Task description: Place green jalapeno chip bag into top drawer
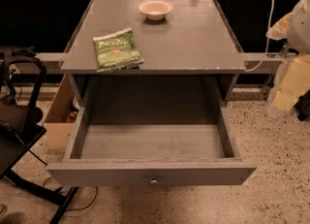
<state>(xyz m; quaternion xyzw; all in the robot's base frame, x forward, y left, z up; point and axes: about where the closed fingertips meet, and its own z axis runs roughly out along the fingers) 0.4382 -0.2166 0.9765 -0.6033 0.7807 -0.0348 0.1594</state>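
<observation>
1. The gripper (289, 87) seems to be part of the pale, blurred shape at the right edge of the frame. It is fully open, and it has nothing visibly in it.
2. The small flat crinkly green jalapeno chip bag (116, 48) lies on the grey wooden cabinet top (193, 43), left of centre and close to the front edge.
3. This is what your next move turns on: the bag is well apart from the gripper, off toward the left of the frame, so you have to reach across the top.
4. Its long axis runs roughly up and down the frame, tilted a little, with the white band at the upper end (a grip across the short width looks the likelier one).
5. The wide shallow grey top drawer (97, 173) stands pulled out in the lower half of the frame, directly below the bag.
6. Keep clear of the small pale round bowl (155, 8) near the upper centre.
</observation>
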